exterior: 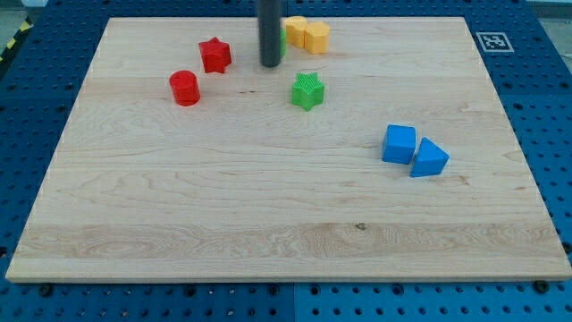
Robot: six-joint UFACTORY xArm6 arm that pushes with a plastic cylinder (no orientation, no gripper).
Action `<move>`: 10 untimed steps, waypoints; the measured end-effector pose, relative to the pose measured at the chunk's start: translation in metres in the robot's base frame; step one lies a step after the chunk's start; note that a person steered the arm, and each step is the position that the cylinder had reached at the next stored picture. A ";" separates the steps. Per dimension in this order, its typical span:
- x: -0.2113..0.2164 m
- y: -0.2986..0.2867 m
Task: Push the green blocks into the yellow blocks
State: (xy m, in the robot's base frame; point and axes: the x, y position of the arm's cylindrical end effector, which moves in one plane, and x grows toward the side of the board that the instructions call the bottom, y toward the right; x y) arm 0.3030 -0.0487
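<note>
A green star block (307,90) lies on the wooden board, upper middle. Two yellow blocks (306,34) sit together near the view's top edge. A sliver of a second green block (282,45) shows just left of them, mostly hidden behind the rod. My tip (270,64) rests on the board to the upper left of the green star and lower left of the yellow blocks, touching or nearly touching the hidden green block.
A red star block (214,55) and a red cylinder (184,87) lie left of my tip. A blue cube (399,143) and a blue triangular block (429,158) touch each other at the right. The board's top edge (375,18) is close behind the yellow blocks.
</note>
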 end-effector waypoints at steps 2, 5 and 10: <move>0.103 0.026; 0.030 0.074; -0.044 0.003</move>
State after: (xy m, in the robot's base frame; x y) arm 0.2595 -0.0459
